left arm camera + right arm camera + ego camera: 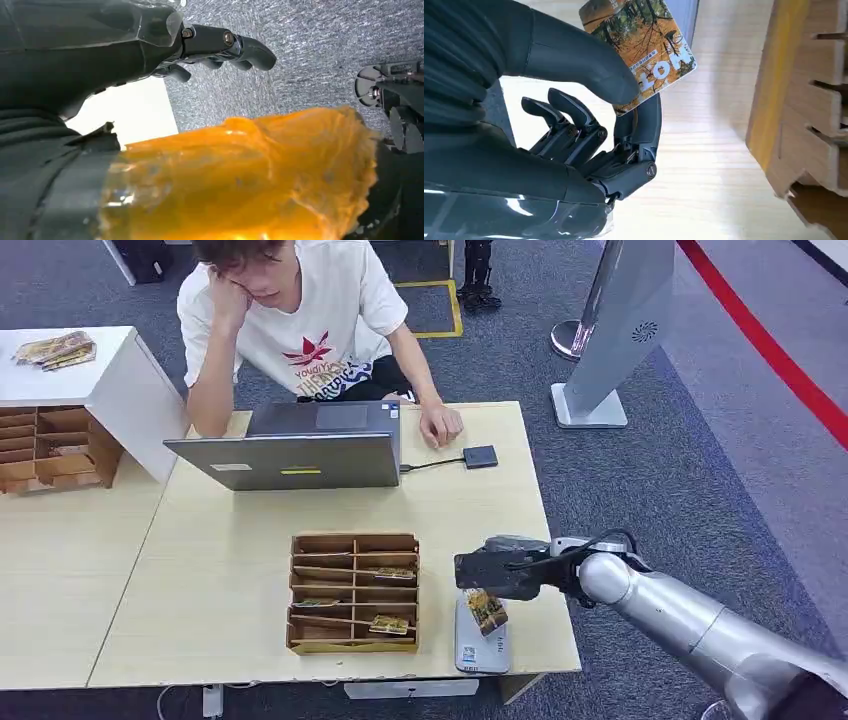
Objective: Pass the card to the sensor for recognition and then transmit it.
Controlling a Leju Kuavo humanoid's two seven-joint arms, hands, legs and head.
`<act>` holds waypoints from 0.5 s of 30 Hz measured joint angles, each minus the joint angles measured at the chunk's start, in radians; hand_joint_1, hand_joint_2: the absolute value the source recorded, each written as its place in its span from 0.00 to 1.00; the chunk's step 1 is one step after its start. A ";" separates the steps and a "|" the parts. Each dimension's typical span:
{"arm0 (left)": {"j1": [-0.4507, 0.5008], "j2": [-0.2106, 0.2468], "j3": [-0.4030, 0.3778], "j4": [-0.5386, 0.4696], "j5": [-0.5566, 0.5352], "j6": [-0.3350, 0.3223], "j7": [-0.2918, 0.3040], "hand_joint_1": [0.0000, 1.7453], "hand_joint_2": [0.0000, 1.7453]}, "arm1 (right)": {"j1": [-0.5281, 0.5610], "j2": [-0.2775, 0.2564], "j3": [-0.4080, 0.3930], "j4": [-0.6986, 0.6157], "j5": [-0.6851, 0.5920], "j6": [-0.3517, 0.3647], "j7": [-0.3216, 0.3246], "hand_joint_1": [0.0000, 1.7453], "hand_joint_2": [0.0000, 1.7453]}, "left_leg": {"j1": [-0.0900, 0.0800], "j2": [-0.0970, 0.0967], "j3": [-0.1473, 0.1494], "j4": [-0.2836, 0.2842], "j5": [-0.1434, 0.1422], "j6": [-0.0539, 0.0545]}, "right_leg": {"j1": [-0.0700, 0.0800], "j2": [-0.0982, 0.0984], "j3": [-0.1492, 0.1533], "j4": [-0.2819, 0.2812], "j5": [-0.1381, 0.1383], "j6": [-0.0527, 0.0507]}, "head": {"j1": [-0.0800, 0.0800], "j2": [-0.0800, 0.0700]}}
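Fingers (pixel 644 120) of your right hand (pixel 497 573) pinch the card (pixel 644 37) against the thumb, with most of the card sticking out past the fingertips; the remaining fingers are curled in below it. From the head view the card (pixel 487 612) hangs beneath the fingers, tilted, directly over the grey sensor (pixel 481 642) lying flat at the near edge of the tabletop (pixel 230 570). That is the relation to watch: the sensor is straight below the fingers, its long axis running toward you, and the card's face looks angled rather than parallel to it. I judge you should level the card and lower it onto the sensor. The wooden card box (pixel 354 592) stands just beside the fingers, on their inner side. Your left hand (pixel 220 47) hangs over the carpet with fingers loosely curled and holding nothing, so the right one is far nearer.
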 joint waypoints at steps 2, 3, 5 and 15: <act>0.000 0.000 0.000 0.002 0.000 0.000 0.000 0.00 0.00 | 0.000 0.005 0.006 0.013 0.002 0.000 0.000 1.00 1.00 | 0.000 0.000 0.000 0.000 0.000 0.000 | 0.000 0.000 0.000 0.000 0.000 0.000 | 0.000 0.000; 0.000 0.000 0.000 0.003 0.000 0.000 0.000 0.00 0.00 | 0.000 0.007 0.008 0.016 0.002 0.000 0.000 1.00 1.00 | 0.000 0.000 0.000 0.000 0.000 0.000 | 0.000 0.000 0.000 0.000 0.000 0.000 | 0.000 0.000; 0.000 0.000 0.000 0.003 0.000 0.000 0.000 0.00 0.00 | 0.000 0.010 0.014 0.023 0.002 -0.001 0.000 1.00 1.00 | 0.000 0.000 0.000 0.000 0.000 0.000 | 0.000 0.000 0.000 0.000 0.000 0.000 | 0.000 0.000; 0.000 0.000 0.008 0.005 0.006 -0.002 0.002 0.00 0.00 | 0.001 0.044 0.045 0.080 -0.002 0.015 -0.004 1.00 1.00 | 0.000 0.000 0.000 0.000 0.000 0.000 | 0.000 0.000 0.000 0.000 0.000 0.000 | 0.000 0.000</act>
